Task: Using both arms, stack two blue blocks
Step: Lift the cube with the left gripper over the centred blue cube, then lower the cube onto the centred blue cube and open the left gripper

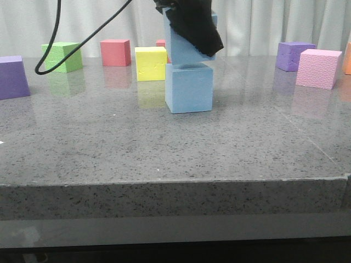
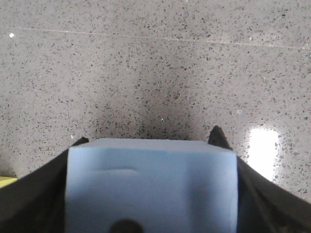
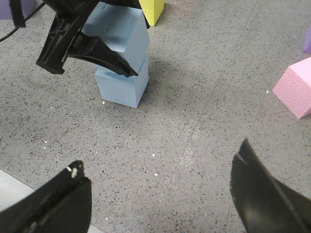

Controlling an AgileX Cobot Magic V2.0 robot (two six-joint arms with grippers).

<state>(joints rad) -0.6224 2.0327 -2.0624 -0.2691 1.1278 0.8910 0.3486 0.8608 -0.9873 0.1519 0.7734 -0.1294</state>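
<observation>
Front view shows the left gripper (image 1: 189, 27) pinching the upper blue block (image 1: 186, 46) by its sides, tilted, with its lower edge on the lower blue block (image 1: 189, 87) at mid tabletop (image 1: 164, 159). That side grip leaves the underside free to seat, though it looks not yet squared. Right gripper (image 3: 160, 189) hangs spread and empty, well apart, likely to keep clear.
</observation>
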